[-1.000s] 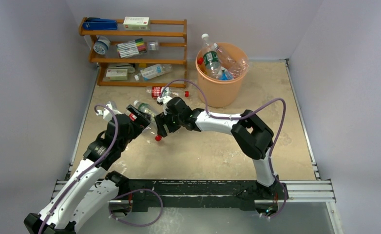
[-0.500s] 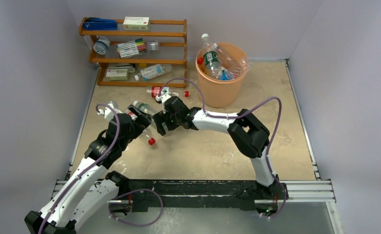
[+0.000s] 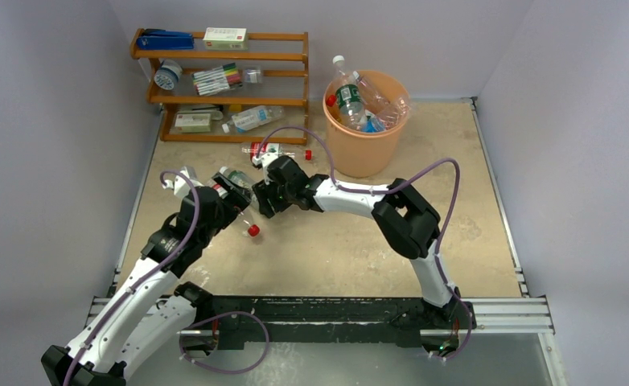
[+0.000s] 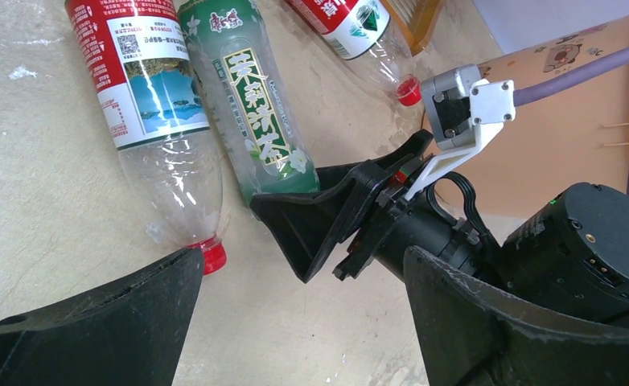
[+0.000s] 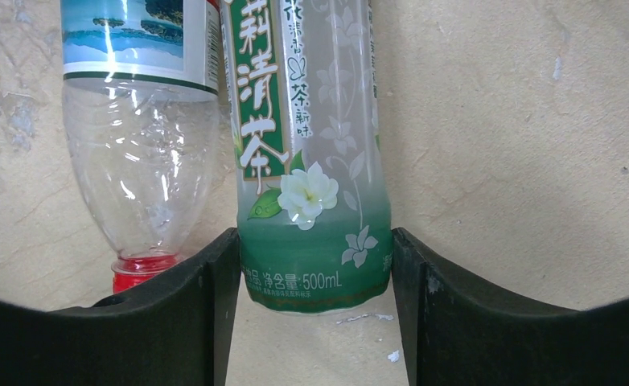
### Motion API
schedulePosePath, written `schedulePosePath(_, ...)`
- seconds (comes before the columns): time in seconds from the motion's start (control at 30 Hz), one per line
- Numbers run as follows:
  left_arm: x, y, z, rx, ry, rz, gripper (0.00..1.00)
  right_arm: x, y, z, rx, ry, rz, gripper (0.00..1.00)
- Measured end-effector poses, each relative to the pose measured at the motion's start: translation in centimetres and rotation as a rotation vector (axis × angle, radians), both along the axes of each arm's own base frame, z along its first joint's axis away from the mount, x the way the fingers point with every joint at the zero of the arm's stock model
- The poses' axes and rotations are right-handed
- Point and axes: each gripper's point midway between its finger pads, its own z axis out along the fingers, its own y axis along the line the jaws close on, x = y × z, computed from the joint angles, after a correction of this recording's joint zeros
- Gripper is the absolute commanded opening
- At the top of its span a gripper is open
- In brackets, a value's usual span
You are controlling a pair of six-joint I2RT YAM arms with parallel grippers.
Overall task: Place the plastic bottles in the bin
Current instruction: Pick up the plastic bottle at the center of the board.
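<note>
A green-labelled bottle [image 5: 303, 161] lies on the table, with its base between the fingertips of my right gripper [image 5: 313, 257]. That gripper has closed and grips the base on both sides. Beside it lies a clear red-labelled bottle [image 4: 146, 96] whose red cap [image 3: 252, 231] points toward me. My left gripper [image 4: 303, 322] hovers open just short of both bottles, holding nothing. A third red-labelled bottle [image 3: 269, 150] lies near the shelf. The orange bin [image 3: 365, 153] stands at the back with several bottles [image 3: 351, 100] in it.
A wooden shelf [image 3: 223, 100] stands at the back left with marker pens, small boxes and a clear bottle [image 3: 255, 118] on its lower level. The two grippers sit close together, tip to tip. Grey walls close in the table on three sides.
My right gripper has moved slightly toward the back, closing its fingertips around the green bottle's base. The red-capped bottle shifted slightly left. The left arm stayed put.
</note>
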Motion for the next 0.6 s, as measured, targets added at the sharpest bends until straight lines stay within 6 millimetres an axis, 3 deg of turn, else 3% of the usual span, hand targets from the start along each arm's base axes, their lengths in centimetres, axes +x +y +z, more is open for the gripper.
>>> schedulePosePath(0.23,-0.1,-0.2,-1.5,0.0,0.03,-0.005,0.95,-0.3,-1.4,0.1,-0.021,-0.009,-0.013,0.53)
schedulePosePath(0.37,0.0,-0.3,-1.5,-0.004,0.026,-0.008,0.95,-0.6,-3.6,2.6,-0.02,-0.026,-0.037,0.53)
schedulePosePath(0.47,0.0,-0.4,-1.5,-0.005,0.027,-0.011,0.95,0.0,-5.2,7.0,0.021,-0.078,-0.072,0.53)
schedulePosePath(0.6,0.1,-0.5,-1.6,-0.009,0.027,-0.015,0.95,0.6,-7.8,15.9,0.13,-0.205,-0.125,0.54)
